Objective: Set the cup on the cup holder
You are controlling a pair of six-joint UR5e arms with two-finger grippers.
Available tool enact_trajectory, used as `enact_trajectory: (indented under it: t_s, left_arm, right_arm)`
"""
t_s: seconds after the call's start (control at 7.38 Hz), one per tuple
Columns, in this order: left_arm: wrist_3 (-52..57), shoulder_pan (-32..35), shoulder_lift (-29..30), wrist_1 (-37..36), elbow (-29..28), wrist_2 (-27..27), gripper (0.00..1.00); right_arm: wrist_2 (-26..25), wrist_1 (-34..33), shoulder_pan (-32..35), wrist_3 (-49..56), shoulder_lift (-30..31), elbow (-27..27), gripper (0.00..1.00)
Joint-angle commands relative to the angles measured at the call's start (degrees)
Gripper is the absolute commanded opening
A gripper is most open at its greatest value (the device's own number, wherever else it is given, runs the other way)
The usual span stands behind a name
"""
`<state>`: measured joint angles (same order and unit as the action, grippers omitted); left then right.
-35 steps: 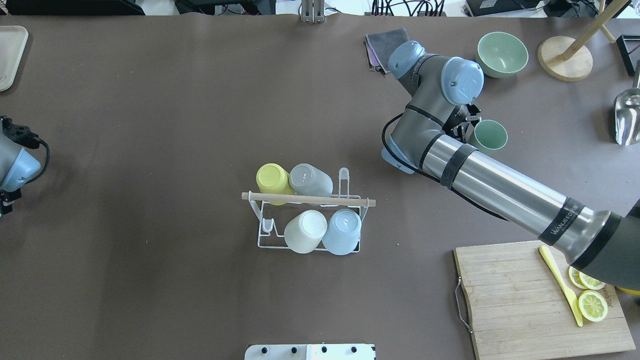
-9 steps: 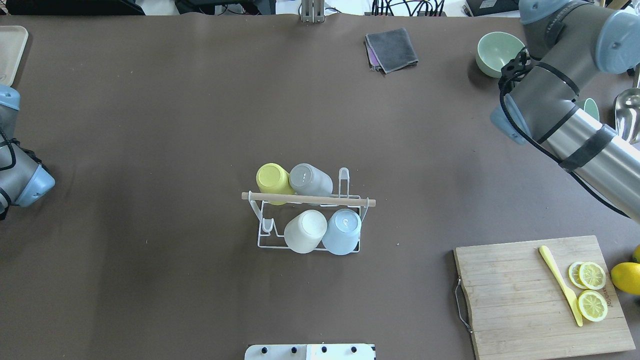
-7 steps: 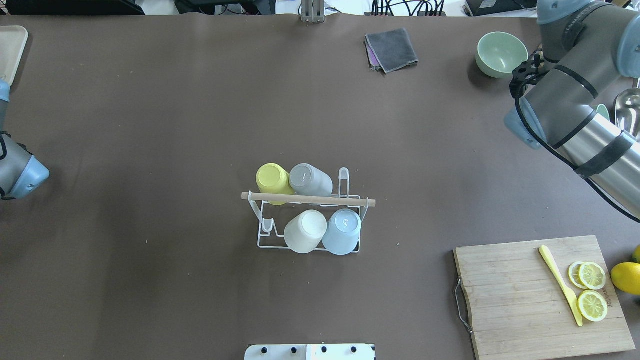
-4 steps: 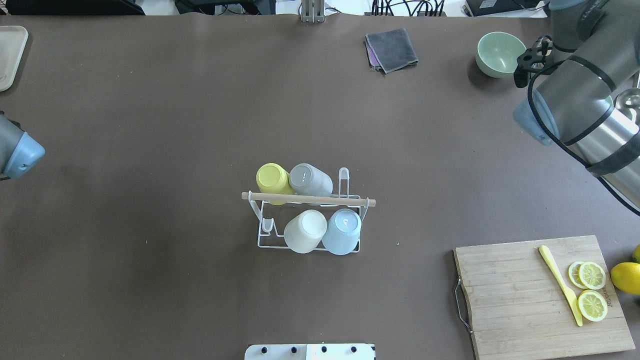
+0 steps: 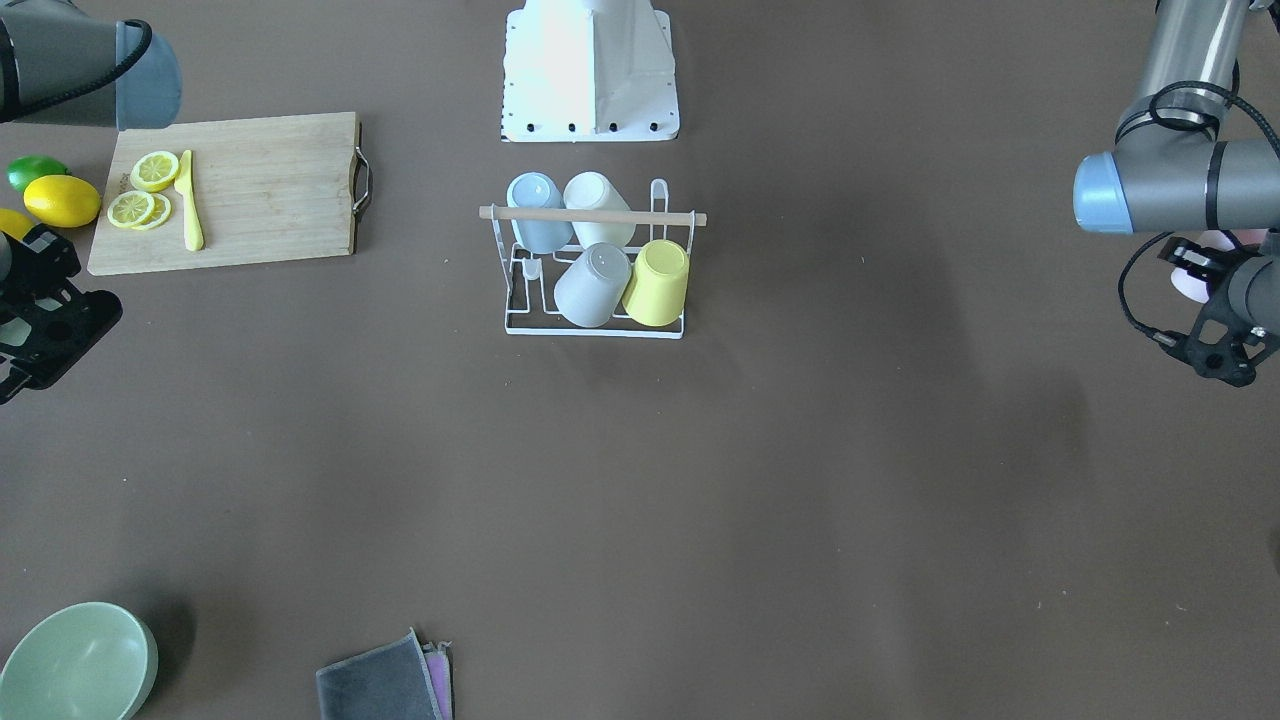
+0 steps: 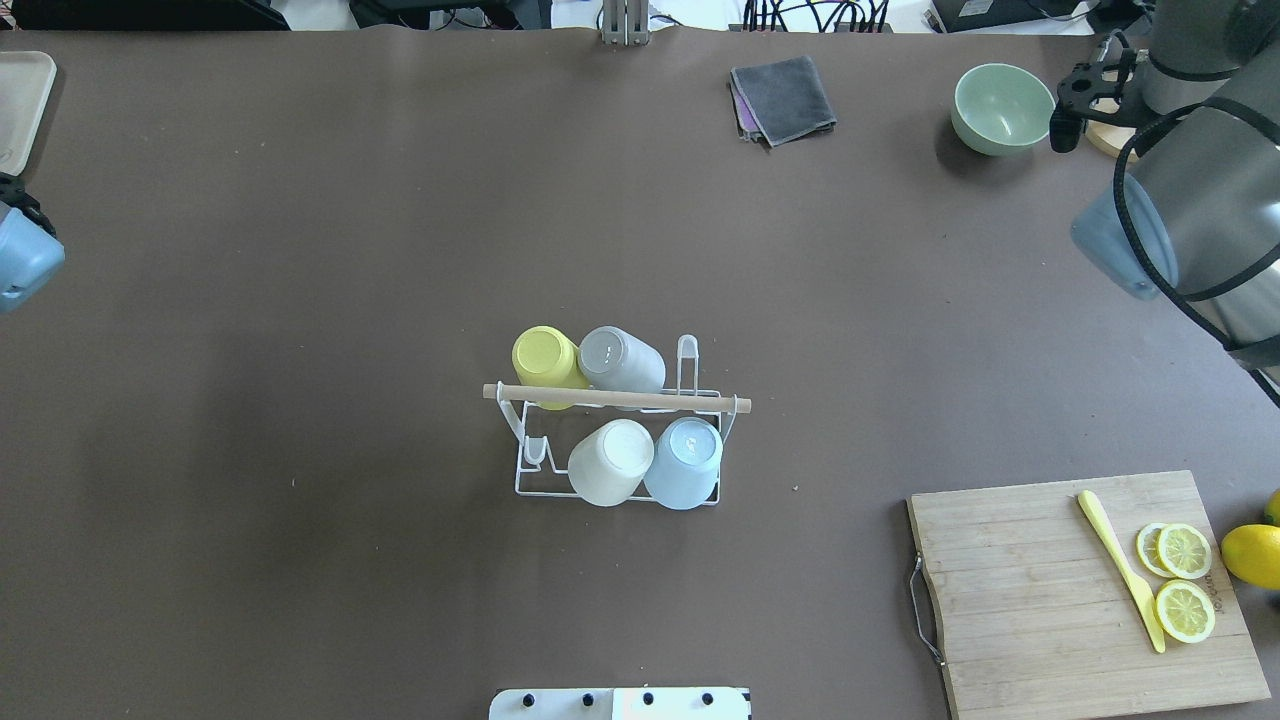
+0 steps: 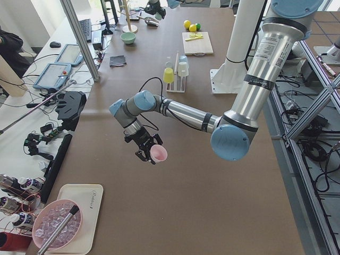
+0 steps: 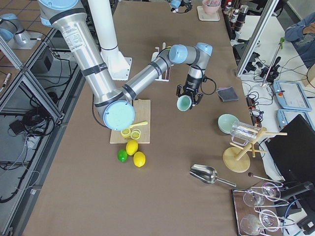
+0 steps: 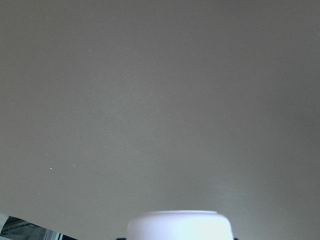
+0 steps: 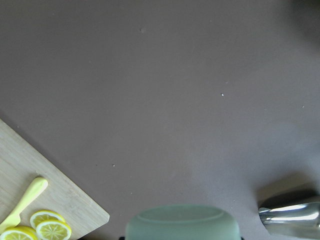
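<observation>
The left gripper (image 7: pixel 151 153) is clamped on a pink cup (image 7: pixel 159 154), aloft well to the robot's left of the cup holder (image 6: pixel 617 400), and the right gripper (image 8: pixel 187 98) on a green cup (image 8: pixel 183 104) far off the other side. Both cups look light, stiff and smooth, likelier to slip than break, so a firm pinch across the wall suits, leaving the mouth free for a bare peg (image 6: pixel 687 350)

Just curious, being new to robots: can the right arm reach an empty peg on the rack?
Probably yes: only bare table lies between the right arm, holding a green cup, and the cup holder, whose far-corner peg stands uncovered.
</observation>
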<state>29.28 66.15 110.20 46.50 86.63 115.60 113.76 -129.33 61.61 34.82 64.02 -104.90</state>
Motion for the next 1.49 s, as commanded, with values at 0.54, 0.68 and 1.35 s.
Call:
enact_trajectory:
  t_s: [0.54,0.68,1.35]
  left_arm:
    - [-6.51,0.12,3.97,9.17,11.44,0.33,0.0]
    - [-10.7,0.03,3.8,18.09,10.76,0.16,0.0]
    - [-39.53,-8.22,4.94,58.46,8.19,2.6,0.0]
  right_arm:
    - [3.48,3.31,-2.28,-2.63,0.41,-5.57,0.0]
    - [2.53,3.47,-2.98,-4.13,0.15,-7.32,0.0]
    - [1.43,8.01,-7.92,9.3,-2.15,-8.56,0.0]
